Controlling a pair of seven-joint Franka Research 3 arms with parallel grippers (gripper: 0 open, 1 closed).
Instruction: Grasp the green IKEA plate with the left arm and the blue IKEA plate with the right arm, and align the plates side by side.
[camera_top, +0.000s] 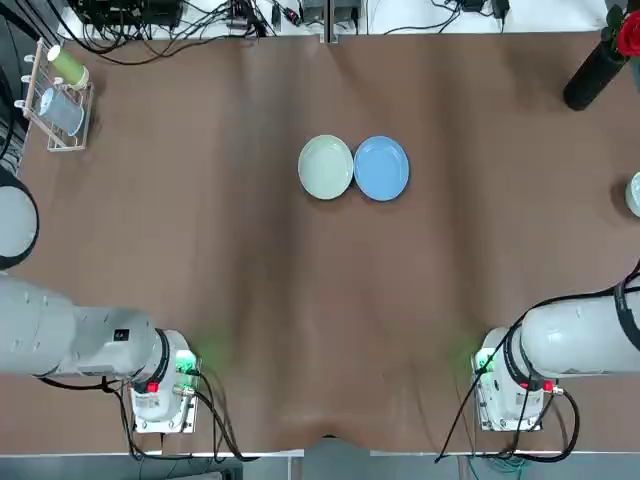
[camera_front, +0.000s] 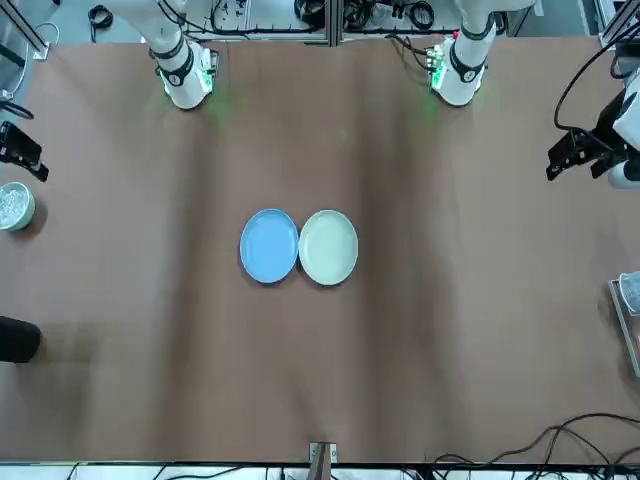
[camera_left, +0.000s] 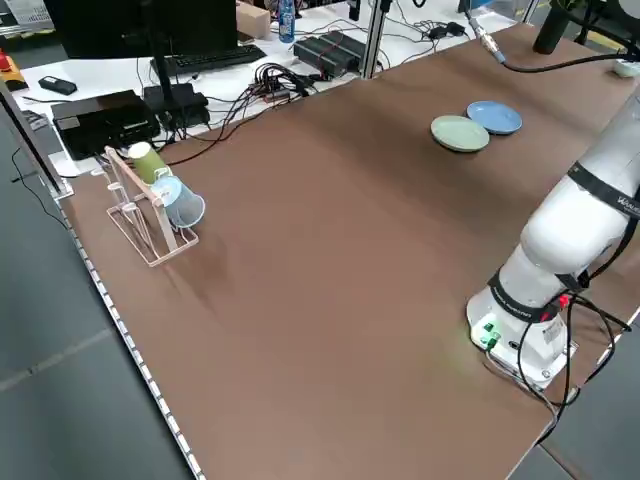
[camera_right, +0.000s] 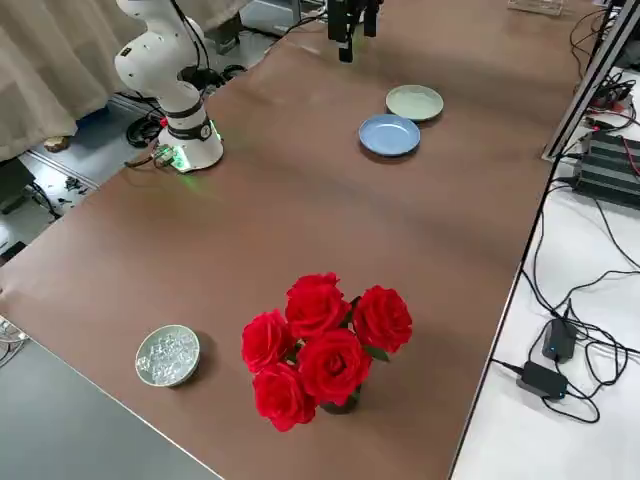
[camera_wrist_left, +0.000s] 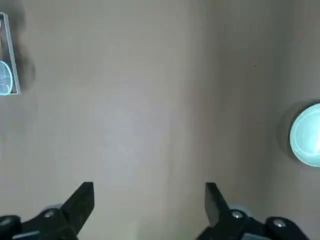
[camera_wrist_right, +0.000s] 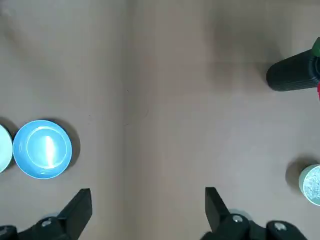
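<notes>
The green IKEA plate (camera_top: 326, 167) and the blue IKEA plate (camera_top: 381, 168) lie flat on the brown table, side by side with rims touching, in the far middle. In the front view the blue plate (camera_front: 269, 246) is left of the green one (camera_front: 328, 247). My left gripper (camera_wrist_left: 150, 200) hangs high over the table's left part, open and holding nothing; the green plate (camera_wrist_left: 307, 135) shows far off at its view's edge. High over the right part my right gripper (camera_wrist_right: 147, 205) is open too, well away from the blue plate (camera_wrist_right: 42, 149).
A wooden cup rack (camera_top: 60, 95) with a green and a blue cup stands at the far left. A black vase of red roses (camera_right: 320, 345) and a small pale green bowl (camera_right: 168, 354) stand at the right edge. Cables run along the far edge.
</notes>
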